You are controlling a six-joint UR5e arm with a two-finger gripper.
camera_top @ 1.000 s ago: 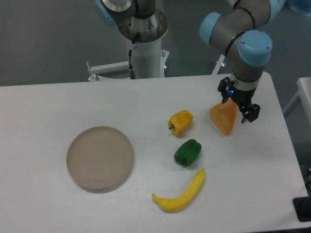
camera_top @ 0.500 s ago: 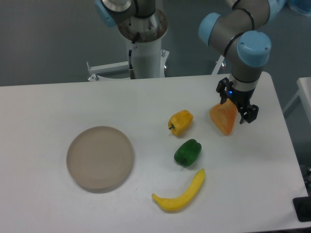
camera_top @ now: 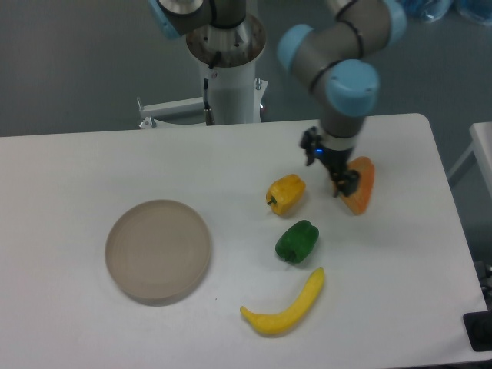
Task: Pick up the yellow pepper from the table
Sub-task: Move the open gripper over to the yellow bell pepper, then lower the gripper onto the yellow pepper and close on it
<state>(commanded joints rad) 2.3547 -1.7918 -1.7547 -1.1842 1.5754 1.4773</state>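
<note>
The yellow pepper (camera_top: 286, 193) lies on the white table (camera_top: 69, 192) near the middle, with its short stem pointing down-left. My gripper (camera_top: 329, 171) hangs a little to the right of the pepper and above the table, partly in front of the orange wedge (camera_top: 360, 185). Its two dark fingers stand apart with nothing between them, so it is open and empty. It is not touching the pepper.
A green pepper (camera_top: 297, 241) lies just below the yellow one. A yellow banana (camera_top: 286, 306) lies near the front edge. A round tan-grey plate (camera_top: 158, 250) sits at the left. The arm's base column (camera_top: 228, 69) stands behind the table.
The gripper has moved left, from over the right side of the orange wedge to its left side, closer to the yellow pepper. The objects have not moved.
</note>
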